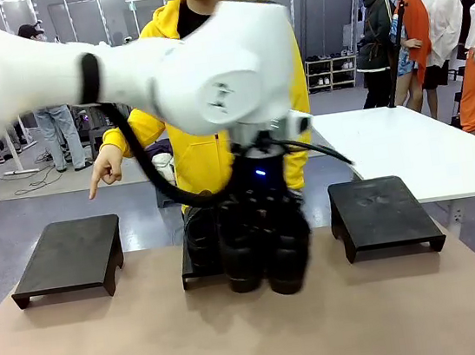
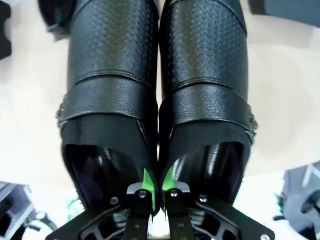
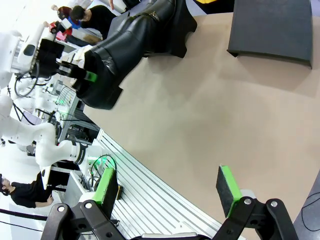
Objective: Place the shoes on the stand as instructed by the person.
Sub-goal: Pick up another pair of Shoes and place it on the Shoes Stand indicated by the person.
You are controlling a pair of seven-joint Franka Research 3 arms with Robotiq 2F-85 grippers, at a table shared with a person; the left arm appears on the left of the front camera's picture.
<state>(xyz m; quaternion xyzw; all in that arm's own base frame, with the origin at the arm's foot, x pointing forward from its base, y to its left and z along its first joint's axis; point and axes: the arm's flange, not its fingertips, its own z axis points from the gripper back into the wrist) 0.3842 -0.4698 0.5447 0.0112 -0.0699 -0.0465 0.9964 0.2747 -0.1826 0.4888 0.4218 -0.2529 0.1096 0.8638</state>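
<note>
A pair of glossy black shoes (image 1: 264, 248) hangs side by side, toes down, just above the table in front of the middle stand (image 1: 195, 269). My left gripper (image 1: 260, 183) is shut on them. In the left wrist view its green pads (image 2: 145, 181) pinch the two inner collars of the shoes (image 2: 160, 85) together. The right wrist view shows the same shoes (image 3: 125, 45) held off the table. My right gripper (image 3: 167, 187) stands open with nothing between its fingers, above the near table edge. The person (image 1: 208, 151) in yellow points a hand (image 1: 106, 173) down towards the left stand (image 1: 68, 257).
A third black stand (image 1: 383, 215) sits at the right, also seen as the stand (image 3: 272, 27) in the right wrist view. The tan table (image 1: 155, 346) has free room in front. A white table (image 1: 409, 146) stands behind at the right. The left arm hides most of the middle stand.
</note>
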